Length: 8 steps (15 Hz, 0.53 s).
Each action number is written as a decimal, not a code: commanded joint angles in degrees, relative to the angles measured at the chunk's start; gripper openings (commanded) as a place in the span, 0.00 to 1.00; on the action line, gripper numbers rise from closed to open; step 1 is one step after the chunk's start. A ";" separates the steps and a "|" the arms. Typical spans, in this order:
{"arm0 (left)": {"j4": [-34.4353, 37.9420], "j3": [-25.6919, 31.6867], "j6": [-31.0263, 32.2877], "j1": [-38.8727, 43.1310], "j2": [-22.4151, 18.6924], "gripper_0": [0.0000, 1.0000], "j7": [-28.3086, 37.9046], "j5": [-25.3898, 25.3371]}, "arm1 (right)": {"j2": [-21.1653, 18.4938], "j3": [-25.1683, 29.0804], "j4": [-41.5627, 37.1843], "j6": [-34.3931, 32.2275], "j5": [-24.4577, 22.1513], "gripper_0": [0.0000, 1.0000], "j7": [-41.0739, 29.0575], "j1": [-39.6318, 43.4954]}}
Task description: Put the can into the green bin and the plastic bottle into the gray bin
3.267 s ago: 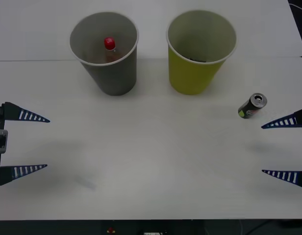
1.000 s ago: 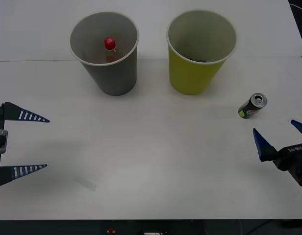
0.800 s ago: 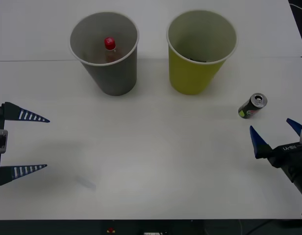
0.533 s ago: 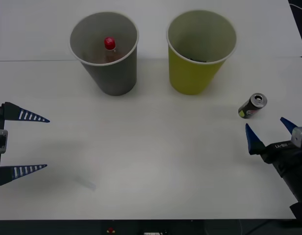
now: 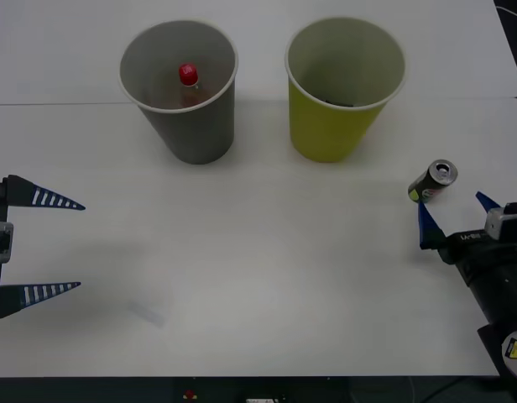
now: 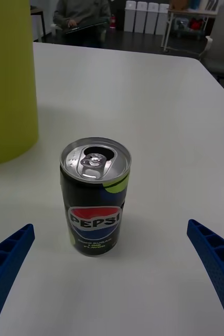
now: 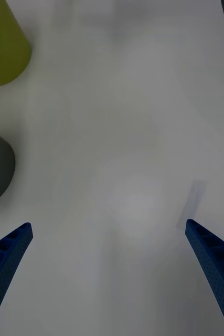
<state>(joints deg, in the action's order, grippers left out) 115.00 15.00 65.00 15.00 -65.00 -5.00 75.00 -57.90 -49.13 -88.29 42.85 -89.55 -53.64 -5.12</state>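
Since the can (image 5: 432, 181) stands upright right of the green bin (image 5: 342, 88), I've lined up my right gripper (image 5: 453, 217) just near of it, fingers spread to straddle it; left gripper (image 5: 42, 245) waits open.

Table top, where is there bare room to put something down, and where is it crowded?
The widest free patch of the table runs across the middle and front, between the open left gripper and the open right gripper, in front of the gray bin and green bin. It is crowded by the can, which the right gripper is approaching.
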 commanded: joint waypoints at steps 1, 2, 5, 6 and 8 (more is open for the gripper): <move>0.00 0.00 0.00 0.00 0.00 1.00 0.00 0.00 | 2.35 0.00 3.30 -0.05 0.08 1.00 -0.15 -2.17; 0.00 0.00 0.00 0.00 0.00 1.00 0.00 0.00 | 3.41 0.00 4.53 -0.05 -0.01 1.00 -0.15 -2.97; 0.00 0.00 0.00 0.00 0.00 1.00 0.00 0.00 | 5.78 0.00 7.34 -0.05 0.08 1.00 -0.24 -5.07; 0.00 0.00 0.00 0.00 0.00 1.00 0.00 0.00 | 6.31 0.00 8.13 -0.14 0.17 1.00 -0.24 -5.69; 0.00 0.00 0.00 0.00 0.00 1.00 0.00 0.00 | 7.18 0.00 9.19 -0.14 0.78 1.00 -0.07 -6.66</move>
<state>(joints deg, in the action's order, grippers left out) 115.00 15.00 65.00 15.00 -65.00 -5.00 75.00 -51.04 -49.14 -79.51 42.74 -89.06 -53.78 -11.39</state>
